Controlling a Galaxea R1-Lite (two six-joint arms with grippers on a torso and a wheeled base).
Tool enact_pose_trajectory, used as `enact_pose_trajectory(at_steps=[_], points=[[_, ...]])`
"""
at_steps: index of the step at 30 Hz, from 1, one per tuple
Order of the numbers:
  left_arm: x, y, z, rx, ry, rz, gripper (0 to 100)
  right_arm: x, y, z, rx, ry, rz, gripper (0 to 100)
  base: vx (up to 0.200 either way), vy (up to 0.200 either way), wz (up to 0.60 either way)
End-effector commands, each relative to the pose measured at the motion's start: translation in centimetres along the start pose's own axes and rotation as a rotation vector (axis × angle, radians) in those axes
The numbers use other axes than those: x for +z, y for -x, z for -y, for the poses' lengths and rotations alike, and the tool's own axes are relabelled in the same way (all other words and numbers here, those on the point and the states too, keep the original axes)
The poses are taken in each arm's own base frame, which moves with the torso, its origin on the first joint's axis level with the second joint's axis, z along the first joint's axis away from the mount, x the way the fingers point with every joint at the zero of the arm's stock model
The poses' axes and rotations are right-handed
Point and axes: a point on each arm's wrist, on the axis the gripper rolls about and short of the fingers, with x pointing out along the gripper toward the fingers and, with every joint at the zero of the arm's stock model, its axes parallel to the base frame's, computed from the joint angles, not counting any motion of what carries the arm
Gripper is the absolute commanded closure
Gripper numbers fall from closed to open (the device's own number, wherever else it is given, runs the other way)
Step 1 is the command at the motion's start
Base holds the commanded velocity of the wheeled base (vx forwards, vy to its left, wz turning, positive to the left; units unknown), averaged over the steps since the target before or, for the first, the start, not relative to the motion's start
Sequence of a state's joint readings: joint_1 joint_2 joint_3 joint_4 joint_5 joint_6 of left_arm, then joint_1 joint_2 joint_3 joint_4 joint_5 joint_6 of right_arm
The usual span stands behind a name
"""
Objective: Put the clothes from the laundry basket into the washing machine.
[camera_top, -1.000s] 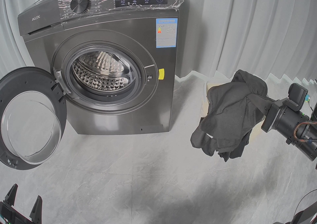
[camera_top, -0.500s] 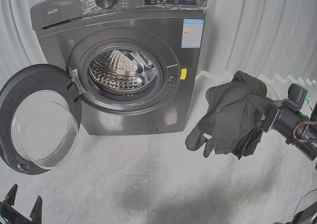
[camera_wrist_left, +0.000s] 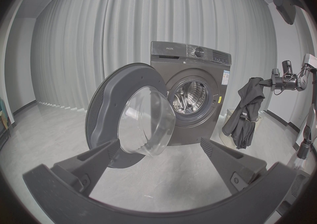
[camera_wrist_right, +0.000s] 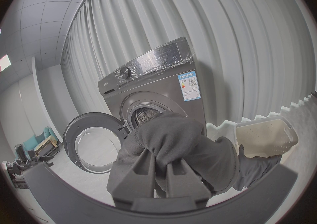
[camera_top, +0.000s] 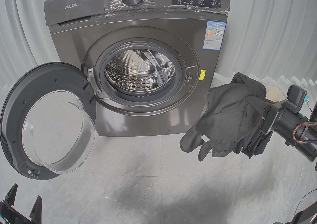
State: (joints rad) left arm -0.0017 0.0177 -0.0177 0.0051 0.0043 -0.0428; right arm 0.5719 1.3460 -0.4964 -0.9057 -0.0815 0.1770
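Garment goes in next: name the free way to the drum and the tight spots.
Free: the drum mouth, nothing in it, and the bare floor between the open door and the hanging dark garment. Tight: the hinge side, where the door juts out beside the mouth.

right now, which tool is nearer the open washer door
Left. The left tool sits low, just in front of the open door, open and empty. The right tool is across on the washing machine's other side, shut on a dark garment.

Pale pleated curtain behind; grey marbled floor; teal seating in far corner
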Motion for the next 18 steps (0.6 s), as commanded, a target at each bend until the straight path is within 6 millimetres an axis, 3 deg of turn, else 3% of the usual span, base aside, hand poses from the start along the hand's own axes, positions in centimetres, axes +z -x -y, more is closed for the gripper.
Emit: enact_pose_trajectory(at_steps=[1, 12, 18], points=[[-0.4, 0.0, 0.0, 0.0, -0.001, 0.004, 0, -0.1, 0.0, -0.1, 0.003, 0.001, -0.005, 100, 0.0, 0.0, 0.0], [-0.4, 0.0, 0.0, 0.0, 0.0, 0.004, 0, -0.3, 0.0, -0.4, 0.024, 0.003, -0.015, 100, 0.0, 0.0, 0.0], [-0.4, 0.0, 0.0, 0.0, -0.001, 0.004, 0, -1.6, -0.8, -0.7, 0.038, 0.005, -0.059, 100, 0.0, 0.0, 0.0]])
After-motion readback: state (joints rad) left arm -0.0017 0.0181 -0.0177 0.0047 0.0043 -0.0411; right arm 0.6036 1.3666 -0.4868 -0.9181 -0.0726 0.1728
